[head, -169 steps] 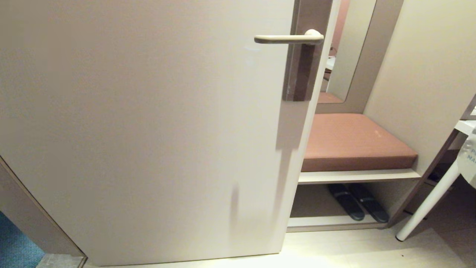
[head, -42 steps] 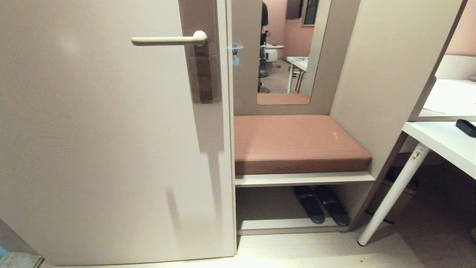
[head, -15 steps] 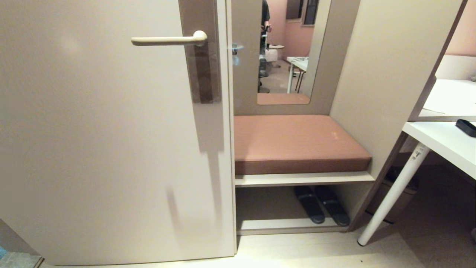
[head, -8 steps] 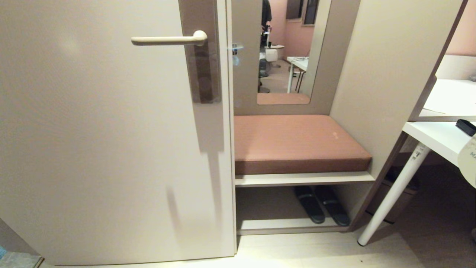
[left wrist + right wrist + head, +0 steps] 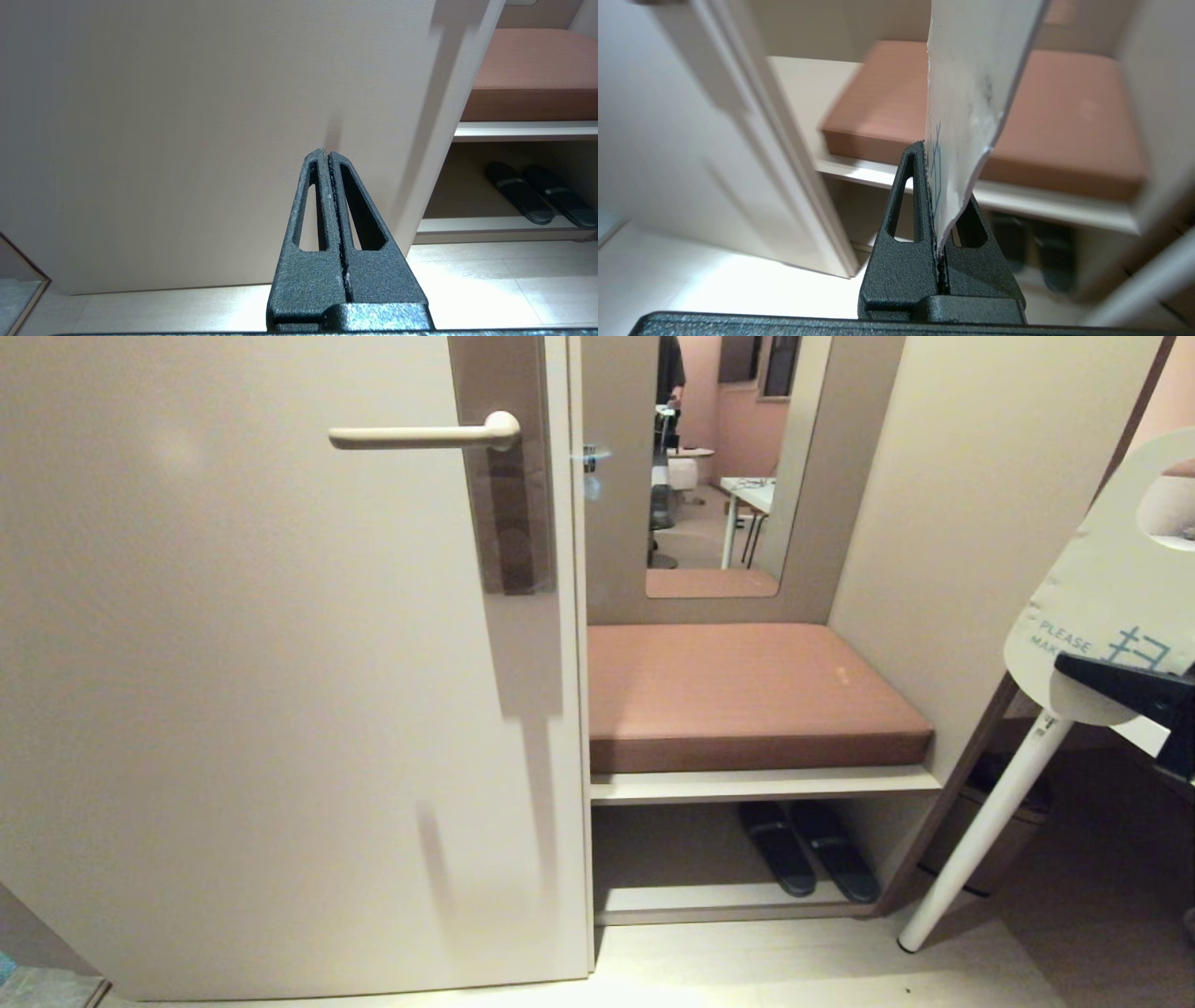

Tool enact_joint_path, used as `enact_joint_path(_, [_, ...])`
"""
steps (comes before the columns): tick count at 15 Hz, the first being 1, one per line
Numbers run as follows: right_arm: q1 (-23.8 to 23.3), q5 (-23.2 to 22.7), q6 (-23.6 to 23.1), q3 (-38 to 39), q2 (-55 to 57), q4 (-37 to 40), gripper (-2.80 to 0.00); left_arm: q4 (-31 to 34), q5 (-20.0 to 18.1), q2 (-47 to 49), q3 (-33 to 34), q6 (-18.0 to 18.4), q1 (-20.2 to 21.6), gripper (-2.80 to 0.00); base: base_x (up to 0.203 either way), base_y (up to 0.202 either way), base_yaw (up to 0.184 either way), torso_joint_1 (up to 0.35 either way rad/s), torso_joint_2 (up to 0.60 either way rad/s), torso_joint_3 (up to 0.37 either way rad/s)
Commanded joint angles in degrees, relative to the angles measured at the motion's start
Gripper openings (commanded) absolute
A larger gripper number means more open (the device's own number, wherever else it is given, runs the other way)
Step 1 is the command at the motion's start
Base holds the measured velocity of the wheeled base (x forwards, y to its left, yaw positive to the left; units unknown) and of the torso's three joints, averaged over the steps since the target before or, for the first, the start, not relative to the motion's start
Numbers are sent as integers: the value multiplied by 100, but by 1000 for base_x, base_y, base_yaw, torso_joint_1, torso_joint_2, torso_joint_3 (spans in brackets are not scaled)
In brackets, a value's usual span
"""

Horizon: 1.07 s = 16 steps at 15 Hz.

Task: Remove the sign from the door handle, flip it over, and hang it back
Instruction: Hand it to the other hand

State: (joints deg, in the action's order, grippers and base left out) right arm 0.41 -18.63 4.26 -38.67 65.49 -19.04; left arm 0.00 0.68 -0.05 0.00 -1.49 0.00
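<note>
Since the last frame your right pincer (image 5: pixel 1074 665) has risen into the head view at about 3 o'clock, clamped on the lower end of the sign (image 5: pixel 1106 588), white face and blue text showing. The door handle (image 5: pixel 420 434) sits bare at 11 o'clock, well apart. Your left pincer (image 5: pixel 329 156) is closed on nothing, facing the door (image 5: pixel 210 116).

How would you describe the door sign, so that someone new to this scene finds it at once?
Look past the door and the brown cushioned bench to the right edge of the head view. There the right gripper, shut, holds the sign up by its lower end. It alone is a flat white card with blue text and an oval hole.
</note>
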Motion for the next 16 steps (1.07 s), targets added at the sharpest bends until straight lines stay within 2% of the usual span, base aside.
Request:
enact_joint_path(1, [2,-257,-11,-381,566,-11,-280,0,2,5,0,-1,0,-280,0,0,0,0,0,0])
enact_joint_path(7, [158,-1763,-380,-1132,1461,-12,-280,0,2,5,0,-1,0,-280,0,0,0,0,0,0])
enact_joint_path(9, [388,-1923,-371,-1330,1661,-12,-280,0,2,5,0,-1,0,-280,0,0,0,0,0,0])
enact_joint_path(16, [1372,-1999,-230,-1893,2143,-11,-280,0,2,5,0,-1,0,-280,0,0,0,0,0,0])
